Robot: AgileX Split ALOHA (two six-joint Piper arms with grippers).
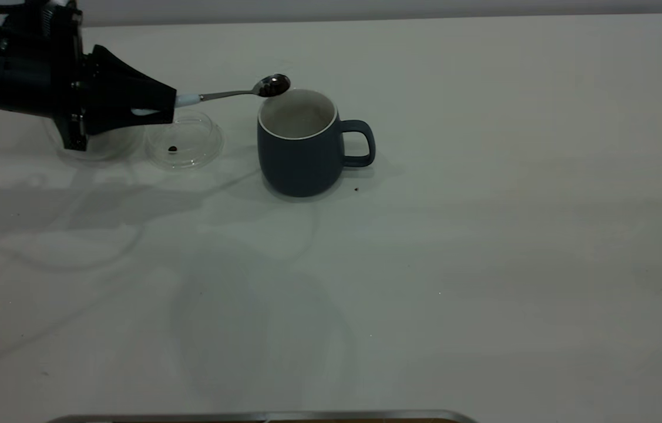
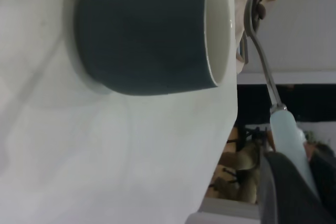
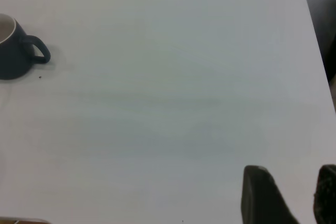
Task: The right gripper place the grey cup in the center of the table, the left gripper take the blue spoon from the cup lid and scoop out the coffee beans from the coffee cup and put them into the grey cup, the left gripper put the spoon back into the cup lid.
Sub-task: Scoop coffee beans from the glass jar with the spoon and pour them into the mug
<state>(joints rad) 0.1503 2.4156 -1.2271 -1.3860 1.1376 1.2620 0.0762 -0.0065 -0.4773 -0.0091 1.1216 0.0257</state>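
The grey cup [image 1: 301,144] stands upright near the table's middle, handle to the right; it also shows in the left wrist view [image 2: 147,32] and the right wrist view [image 3: 13,48]. My left gripper [image 1: 169,106] is shut on the blue spoon [image 1: 237,92] by its pale handle [image 2: 289,137]. The spoon's bowl [image 1: 273,85] holds dark coffee beans and hovers at the cup's far left rim. The clear cup lid [image 1: 184,141] lies left of the cup with one bean in it. The coffee cup [image 1: 101,147] is mostly hidden behind the left arm. My right gripper [image 3: 291,195] is open and empty, far right of the cup.
A single bean [image 1: 356,189] lies on the white table [image 1: 483,235] just right of the grey cup. A metal edge [image 1: 260,416] runs along the table's front.
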